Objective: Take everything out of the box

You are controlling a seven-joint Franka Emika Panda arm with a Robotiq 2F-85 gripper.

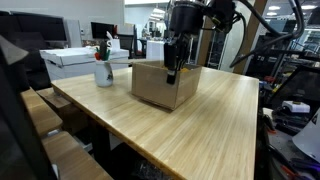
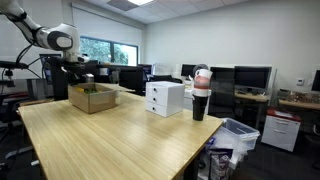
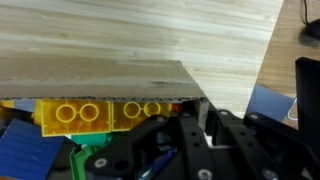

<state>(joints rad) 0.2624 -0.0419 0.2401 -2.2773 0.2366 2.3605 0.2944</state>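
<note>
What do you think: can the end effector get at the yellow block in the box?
Probably yes: the box is open-topped, the end effector hangs over it, and the yellow block lies uncovered.

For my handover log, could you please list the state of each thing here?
box: upright, open-topped, toys inside.
yellow block: lying inside box, against its wall.
blue piece: lying inside box.
gripper: hangs in box top; jaws nearly closed.
cup: upright on table, holding pens.
</note>
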